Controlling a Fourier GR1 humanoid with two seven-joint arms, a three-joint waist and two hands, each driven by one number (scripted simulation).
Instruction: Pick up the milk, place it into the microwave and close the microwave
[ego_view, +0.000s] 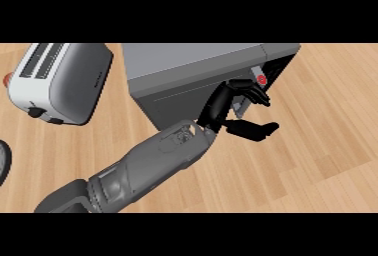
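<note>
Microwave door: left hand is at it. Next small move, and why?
Probably a short push of the black left hand straight into the grey box-shaped microwave's dark front door, to seat it. The hand holds nothing, its fingers lie by the red button at the door's edge, and no milk shows on the wooden counter. Whether it has latched, I cannot tell.

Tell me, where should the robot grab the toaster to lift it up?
Probably round the middle of the toaster, coming down from above, with the fingers on one long side and the thumb on the other. Its slots face up, so it stands upright, and those sides look flat and plain. Keep off the knobs sticking out at the near end.
</note>
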